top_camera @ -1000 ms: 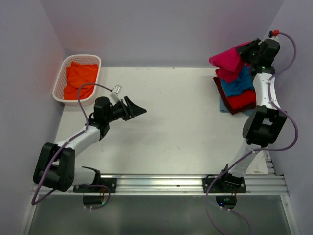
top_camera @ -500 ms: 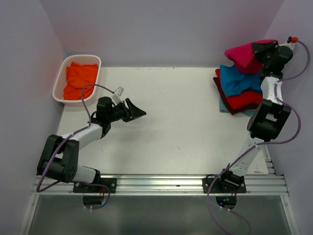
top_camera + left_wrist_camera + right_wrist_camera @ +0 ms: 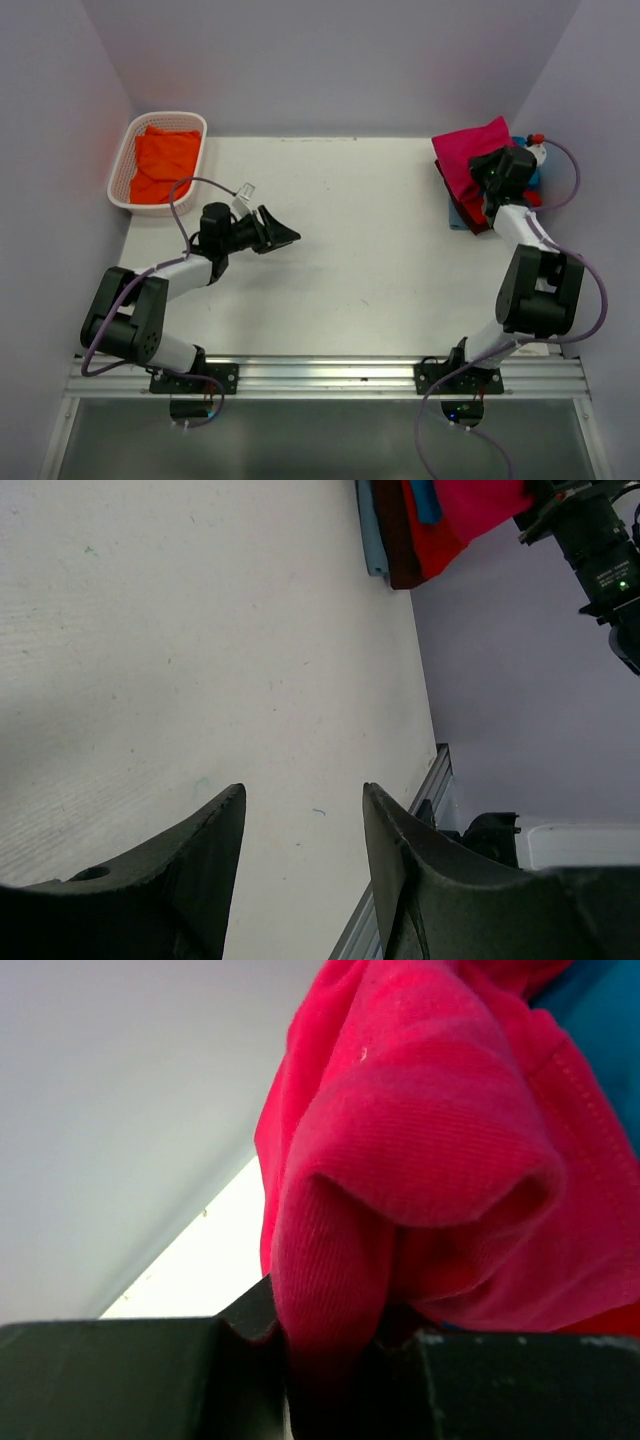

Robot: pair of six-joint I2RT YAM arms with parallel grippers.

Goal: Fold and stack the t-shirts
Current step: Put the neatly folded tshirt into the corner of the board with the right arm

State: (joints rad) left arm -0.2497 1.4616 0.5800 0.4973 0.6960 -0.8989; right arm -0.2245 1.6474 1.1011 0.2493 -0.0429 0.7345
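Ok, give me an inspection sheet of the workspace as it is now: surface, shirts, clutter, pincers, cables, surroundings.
Surface: white table, bare in the middle.
Job's things: pink shirt bunched over the stack at the far right corner; orange shirt unfolded in the basket at the far left.
Clutter: nothing seen.
Pincers: left pincer open and empty over the table; right pincer shut on the pink shirt.
Cables: purple cables loop beside each arm.
Surroundings: lilac walls on three sides; metal rail along the near edge.
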